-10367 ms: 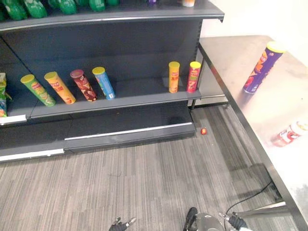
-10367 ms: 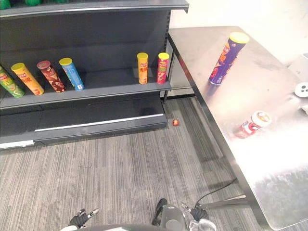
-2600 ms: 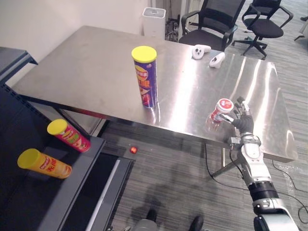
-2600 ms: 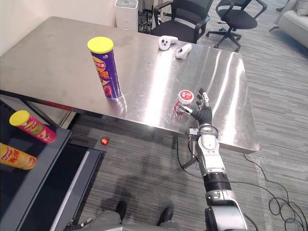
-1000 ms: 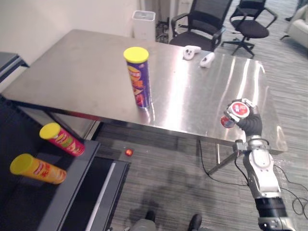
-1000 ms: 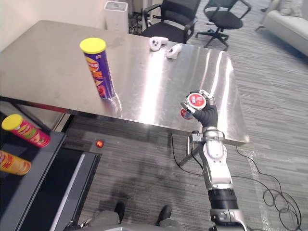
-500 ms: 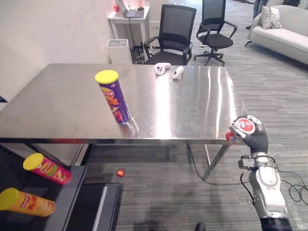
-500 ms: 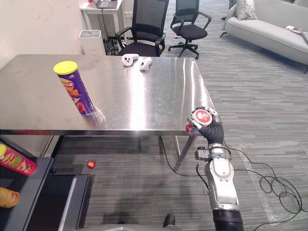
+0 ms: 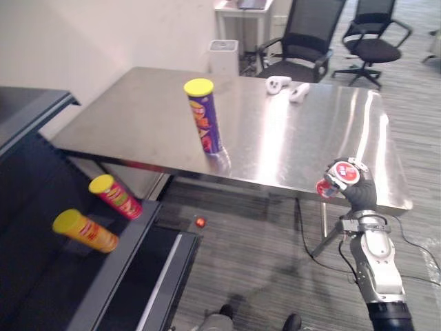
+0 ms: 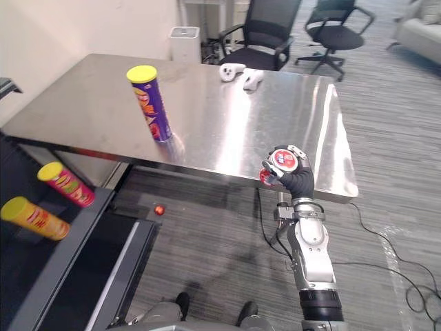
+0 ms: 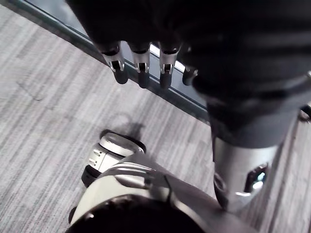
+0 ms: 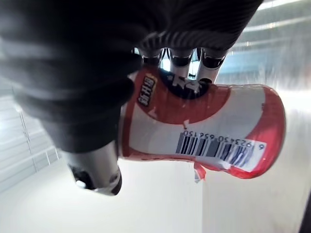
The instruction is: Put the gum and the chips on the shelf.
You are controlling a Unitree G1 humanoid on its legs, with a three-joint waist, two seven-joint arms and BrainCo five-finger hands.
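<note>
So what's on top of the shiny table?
A tall purple chips can stands upright on the table, and two white controllers lie near the far edge. The right hand holds the gum by the near edge, covering a small patch of tabletop there.

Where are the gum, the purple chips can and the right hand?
gum [image 10: 284, 160]: right eye view, its red-and-white lid.
purple chips can [image 10: 154, 109]: right eye view, mid-body.
right hand [image 10: 301, 182]: right eye view, dark back cover.

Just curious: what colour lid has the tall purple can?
Yellow lid, clearest in the left eye view.
</note>
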